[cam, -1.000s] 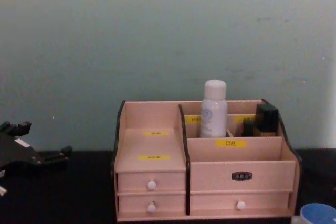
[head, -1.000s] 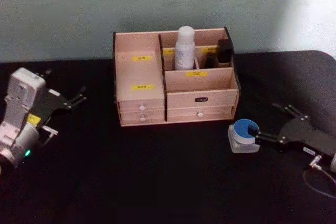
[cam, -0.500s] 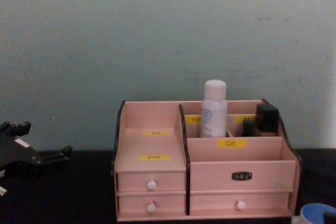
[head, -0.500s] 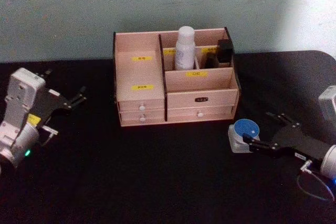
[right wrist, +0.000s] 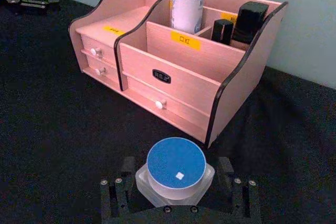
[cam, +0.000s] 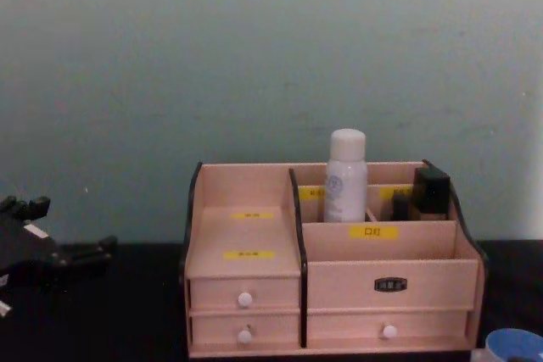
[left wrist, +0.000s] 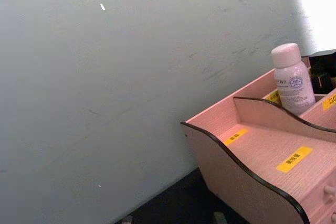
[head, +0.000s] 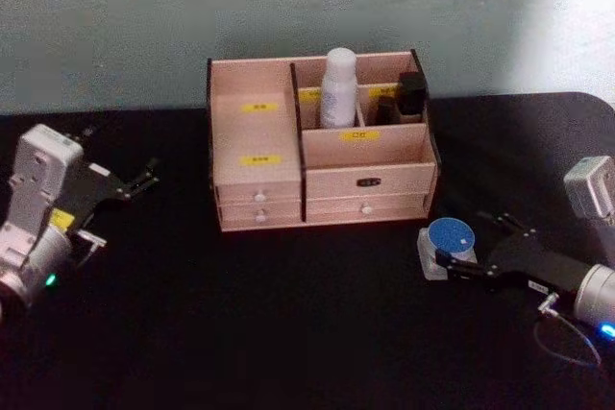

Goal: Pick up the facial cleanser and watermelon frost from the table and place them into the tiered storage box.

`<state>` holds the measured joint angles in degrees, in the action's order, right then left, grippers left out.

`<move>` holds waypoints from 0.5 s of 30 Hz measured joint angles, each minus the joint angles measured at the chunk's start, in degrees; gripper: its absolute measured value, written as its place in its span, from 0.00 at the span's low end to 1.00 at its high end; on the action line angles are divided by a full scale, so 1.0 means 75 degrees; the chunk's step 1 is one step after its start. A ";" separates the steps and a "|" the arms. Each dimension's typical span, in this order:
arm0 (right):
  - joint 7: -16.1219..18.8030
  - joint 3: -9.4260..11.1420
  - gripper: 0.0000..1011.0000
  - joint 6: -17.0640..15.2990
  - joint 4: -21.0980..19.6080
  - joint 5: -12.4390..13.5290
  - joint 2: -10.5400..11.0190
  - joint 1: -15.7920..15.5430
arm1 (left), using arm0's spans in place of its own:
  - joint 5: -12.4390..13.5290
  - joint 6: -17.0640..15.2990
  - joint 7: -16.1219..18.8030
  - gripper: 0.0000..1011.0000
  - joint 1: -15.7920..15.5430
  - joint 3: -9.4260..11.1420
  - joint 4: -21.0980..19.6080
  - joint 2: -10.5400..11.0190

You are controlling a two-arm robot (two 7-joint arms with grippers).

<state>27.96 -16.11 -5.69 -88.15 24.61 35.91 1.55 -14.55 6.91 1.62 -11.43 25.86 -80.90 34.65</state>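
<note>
While straddling blue-lidded jar (right wrist: 176, 161), right gripper (right wrist: 175, 168) — spread

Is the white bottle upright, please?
Upright: the white bottle stands cap up in a rear compartment of the tiered storage box.

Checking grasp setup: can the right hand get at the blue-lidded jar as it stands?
Probably yes. The right hand has its open fingers on either side of the jar, which sits on the table in front of the box's right end. Nothing stands between them.
</note>
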 joint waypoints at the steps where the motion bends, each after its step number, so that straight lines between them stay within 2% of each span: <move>1: 0.0015 -0.0018 0.99 -0.0041 0.0015 0.0006 0.0001 0.0021 | 0.0000 0.0000 0.0000 0.99 0.0000 0.0000 0.0000 0.0000; 15: -0.0030 -0.0174 0.99 -0.0248 0.0147 -0.0026 -0.0029 0.0237 | 0.0000 0.0000 0.0000 0.99 0.0000 0.0000 0.0000 0.0000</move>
<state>27.73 -17.42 -7.55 -87.04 24.42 35.70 3.32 -14.55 6.91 1.62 -11.43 25.86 -80.90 34.64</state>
